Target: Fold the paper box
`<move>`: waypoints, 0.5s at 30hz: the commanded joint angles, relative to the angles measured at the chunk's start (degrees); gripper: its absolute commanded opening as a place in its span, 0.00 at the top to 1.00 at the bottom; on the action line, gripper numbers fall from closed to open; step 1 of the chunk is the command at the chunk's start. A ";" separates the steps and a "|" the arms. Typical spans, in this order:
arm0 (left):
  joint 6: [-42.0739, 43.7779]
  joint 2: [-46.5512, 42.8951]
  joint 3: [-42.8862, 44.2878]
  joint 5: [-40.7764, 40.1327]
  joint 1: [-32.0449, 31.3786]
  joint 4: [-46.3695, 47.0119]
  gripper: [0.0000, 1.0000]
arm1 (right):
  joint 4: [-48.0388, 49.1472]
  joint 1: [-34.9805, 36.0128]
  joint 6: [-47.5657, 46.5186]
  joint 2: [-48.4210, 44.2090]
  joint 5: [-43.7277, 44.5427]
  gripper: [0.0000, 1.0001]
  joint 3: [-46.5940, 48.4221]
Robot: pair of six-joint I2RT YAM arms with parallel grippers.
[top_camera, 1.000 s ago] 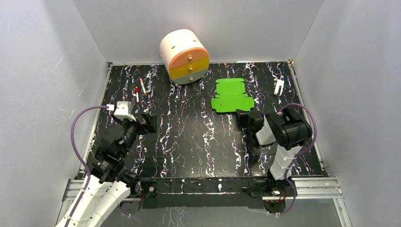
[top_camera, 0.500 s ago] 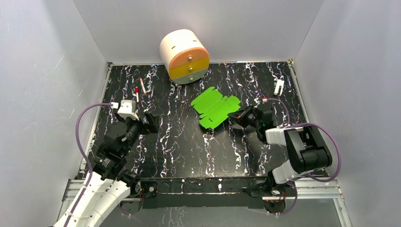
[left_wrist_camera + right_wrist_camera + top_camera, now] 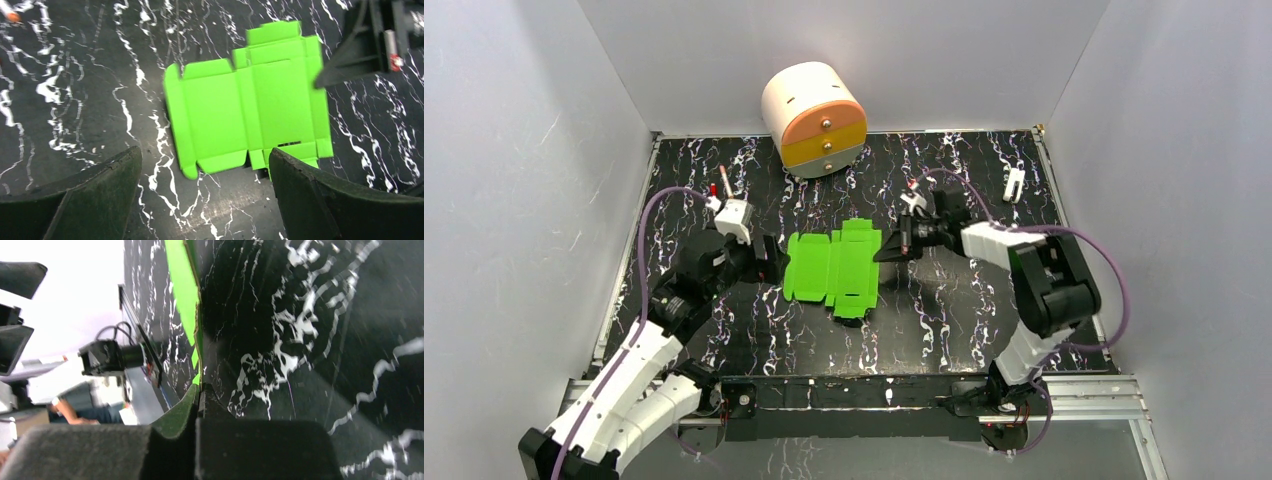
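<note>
The paper box [image 3: 832, 268] is a flat bright green die-cut sheet with flaps, held up over the middle of the black marbled table [image 3: 944, 320]. My right gripper [image 3: 887, 250] is shut on the sheet's right edge. In the right wrist view the sheet [image 3: 182, 285] shows edge-on, running into the closed jaws of my right gripper [image 3: 199, 395]. My left gripper [image 3: 769, 263] is open and empty just left of the sheet. In the left wrist view the sheet [image 3: 250, 115] lies ahead of my left gripper [image 3: 205, 200], its fingers [image 3: 80, 200] spread wide and well above the table.
A cream round drawer unit [image 3: 814, 118] with orange and yellow drawers stands at the back. A red-tipped pen [image 3: 726, 180] lies at the back left behind my left arm. A small white clip [image 3: 1013, 184] lies at the back right. Grey walls enclose three sides.
My right gripper has pulled the green sheet from the back right to the middle, turning it. My left arm has reached forward and right, up to the sheet's left edge.
</note>
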 commanded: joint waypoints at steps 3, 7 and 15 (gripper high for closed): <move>-2.22 5.25 3.61 8.56 -0.28 -2.51 0.05 | -22.90 4.50 -20.66 11.73 1.04 0.88 18.23; -5.37 8.41 4.03 6.85 -0.26 -4.37 0.06 | -23.29 5.24 -20.08 13.02 6.81 0.72 24.09; -11.05 13.69 4.46 -4.76 -0.18 -8.94 0.06 | -11.45 7.80 -8.59 -1.60 19.24 0.44 8.51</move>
